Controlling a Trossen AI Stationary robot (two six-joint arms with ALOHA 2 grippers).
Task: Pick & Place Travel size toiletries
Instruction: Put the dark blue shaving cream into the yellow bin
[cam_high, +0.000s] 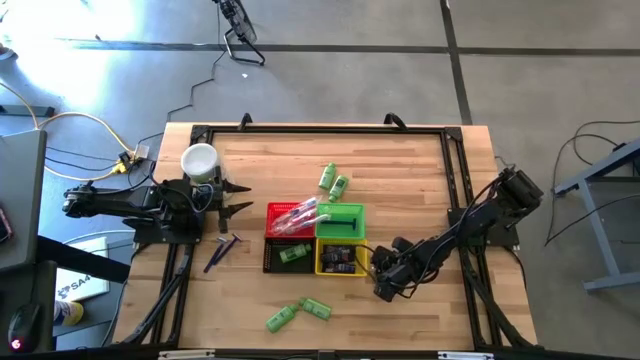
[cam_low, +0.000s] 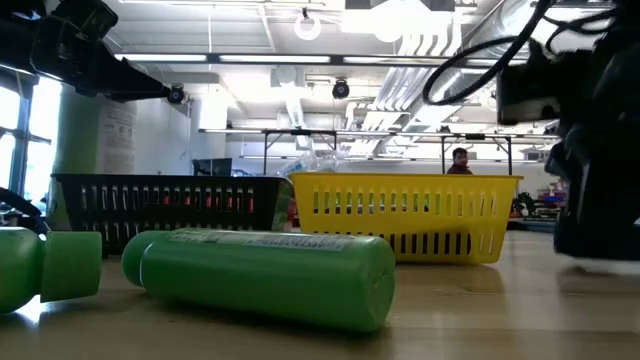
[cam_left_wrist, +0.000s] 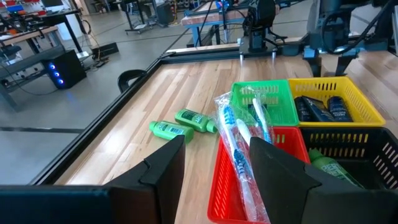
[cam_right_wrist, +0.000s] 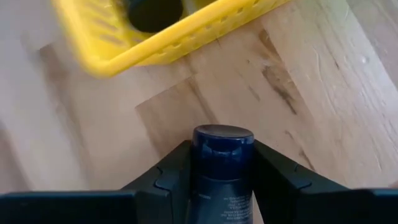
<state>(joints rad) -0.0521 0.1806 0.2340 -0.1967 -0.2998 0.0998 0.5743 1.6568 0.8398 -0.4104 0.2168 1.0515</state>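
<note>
Beside the yellow basket (cam_high: 338, 259), your right gripper (cam_right_wrist: 222, 180) is clamping a dark blue tube (cam_right_wrist: 221, 163) between its fingers, just above the table (cam_high: 420, 190). Your left gripper (cam_left_wrist: 214, 171) is waiting partly open, holding nothing, near the red basket (cam_high: 288, 222).

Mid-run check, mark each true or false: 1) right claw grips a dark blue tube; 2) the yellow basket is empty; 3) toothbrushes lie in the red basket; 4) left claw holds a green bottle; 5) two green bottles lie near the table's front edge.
1) True: the right claw is shut on the dark blue tube.
2) False: the yellow basket holds dark tubes.
3) True: the toothbrushes lie in the red basket.
4) False: the left claw is open and empty.
5) True: two green bottles.
</note>
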